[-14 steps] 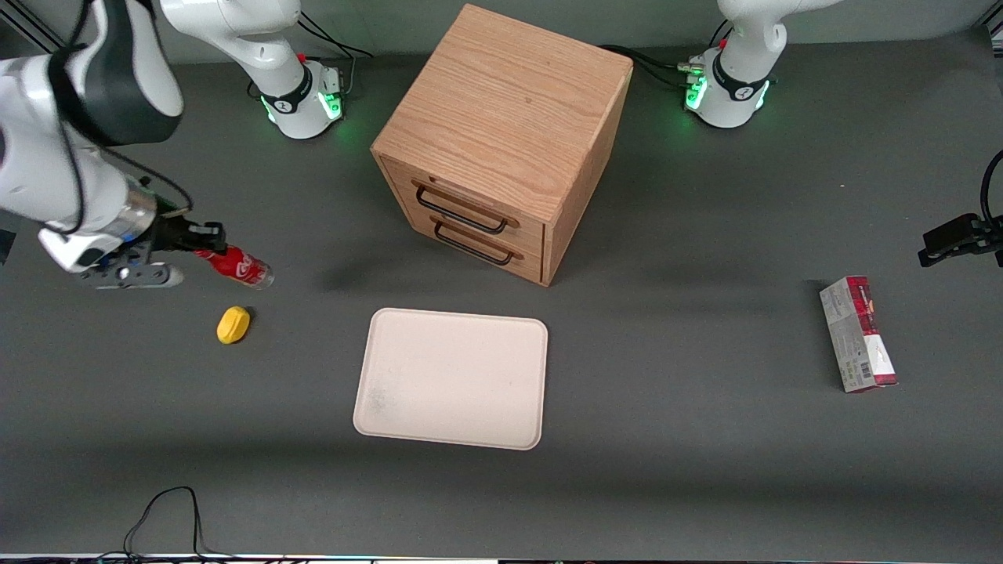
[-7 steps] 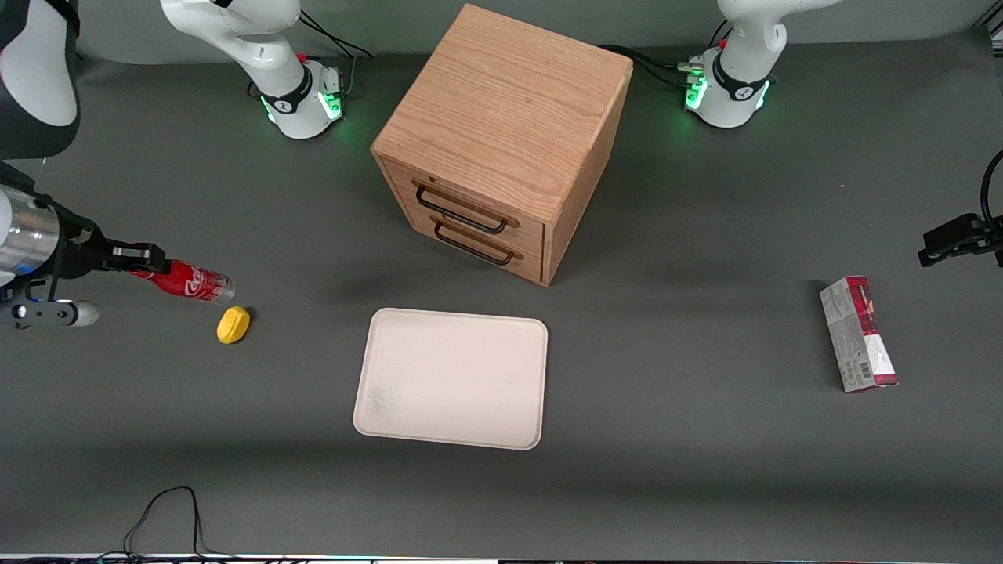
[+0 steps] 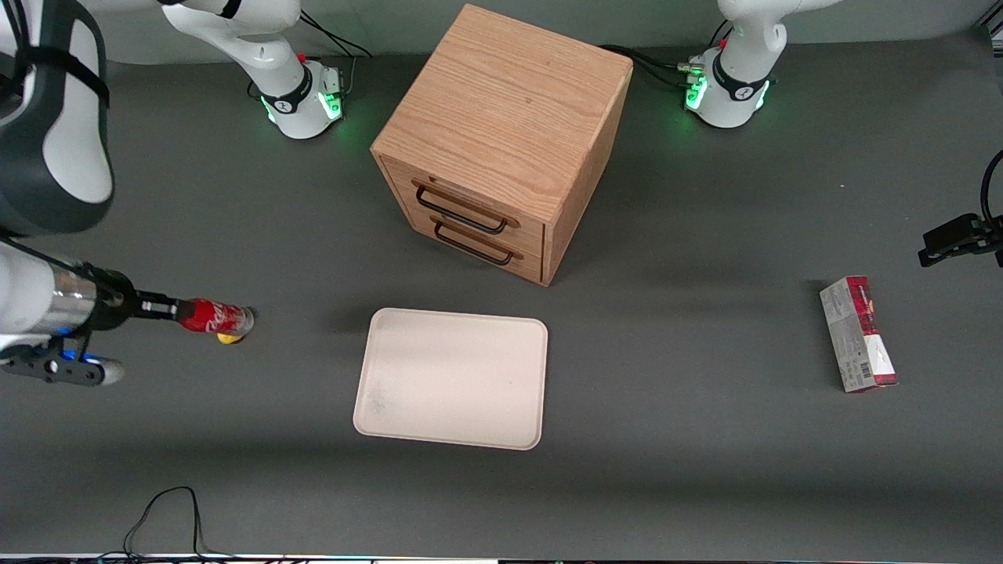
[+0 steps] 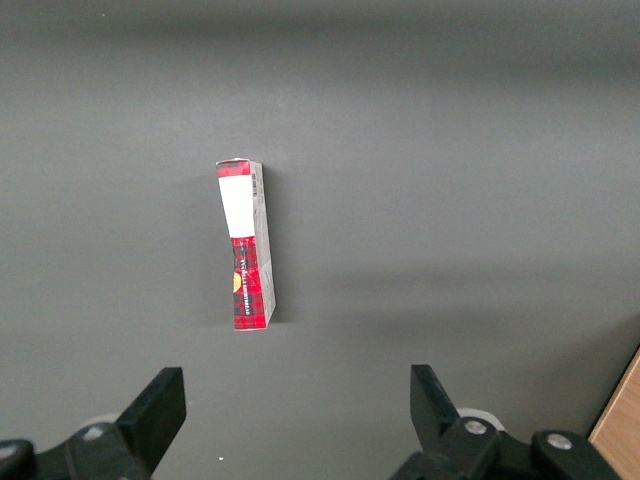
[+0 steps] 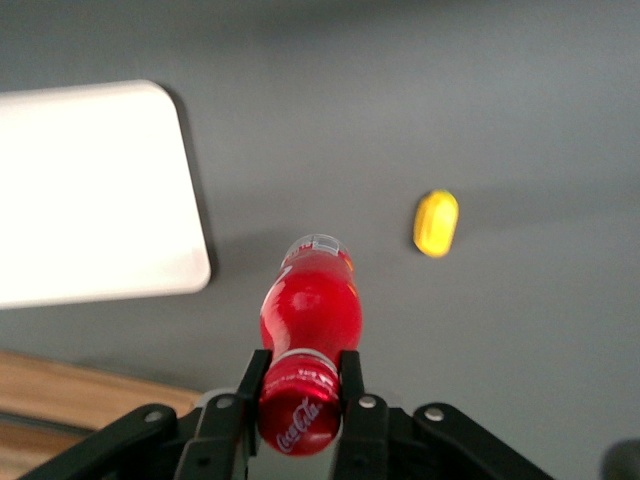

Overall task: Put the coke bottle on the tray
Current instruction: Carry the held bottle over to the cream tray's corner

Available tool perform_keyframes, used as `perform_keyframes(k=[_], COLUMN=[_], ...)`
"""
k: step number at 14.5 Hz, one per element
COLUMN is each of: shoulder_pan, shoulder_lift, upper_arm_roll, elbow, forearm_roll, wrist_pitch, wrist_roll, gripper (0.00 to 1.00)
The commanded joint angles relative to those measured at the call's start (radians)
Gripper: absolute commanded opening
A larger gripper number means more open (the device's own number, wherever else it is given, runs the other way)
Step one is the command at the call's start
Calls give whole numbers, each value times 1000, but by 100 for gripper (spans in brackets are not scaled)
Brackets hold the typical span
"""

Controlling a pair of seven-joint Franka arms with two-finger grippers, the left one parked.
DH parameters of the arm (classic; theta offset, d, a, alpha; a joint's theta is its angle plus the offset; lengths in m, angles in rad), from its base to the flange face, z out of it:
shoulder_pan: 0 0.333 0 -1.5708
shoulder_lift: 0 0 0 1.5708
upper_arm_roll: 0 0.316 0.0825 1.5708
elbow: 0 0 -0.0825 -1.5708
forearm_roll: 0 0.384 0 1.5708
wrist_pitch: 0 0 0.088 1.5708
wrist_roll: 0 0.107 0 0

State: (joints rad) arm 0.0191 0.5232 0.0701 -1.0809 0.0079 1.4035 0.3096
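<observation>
The coke bottle (image 3: 213, 316) is a small red bottle with a white script logo, held hanging nearly upright in the air by its red cap. My right gripper (image 3: 166, 309) is shut on the cap, toward the working arm's end of the table. In the right wrist view the gripper (image 5: 300, 385) clamps the cap between both fingers and the bottle (image 5: 312, 300) points away from the camera. The cream tray (image 3: 452, 377) lies flat on the table nearer the front camera than the cabinet; it also shows in the right wrist view (image 5: 90, 190). The bottle is well to the side of the tray.
A yellow lemon-shaped thing (image 3: 228, 338) lies on the table off to the side of the bottle, also in the right wrist view (image 5: 437, 222). A wooden drawer cabinet (image 3: 501, 141) stands at the table's middle. A red-and-grey carton (image 3: 857, 333) lies toward the parked arm's end.
My gripper has carried the bottle nearer the front camera and slightly toward the tray; the bottle now hides most of the yellow thing from the front camera.
</observation>
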Motion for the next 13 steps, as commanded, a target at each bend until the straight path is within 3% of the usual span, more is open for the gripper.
perform_keyframes(k=[1, 10, 13], shoulder_pan=[4, 45, 97], shoulder_lift=[92, 231, 277], upper_arm_roll=[46, 59, 59], elbow=[84, 111, 118], forearm_roll=[-2, -14, -92], wrist_pitch=[72, 294, 340], wrist_roll=[129, 220, 279], gripper=[0, 0, 0])
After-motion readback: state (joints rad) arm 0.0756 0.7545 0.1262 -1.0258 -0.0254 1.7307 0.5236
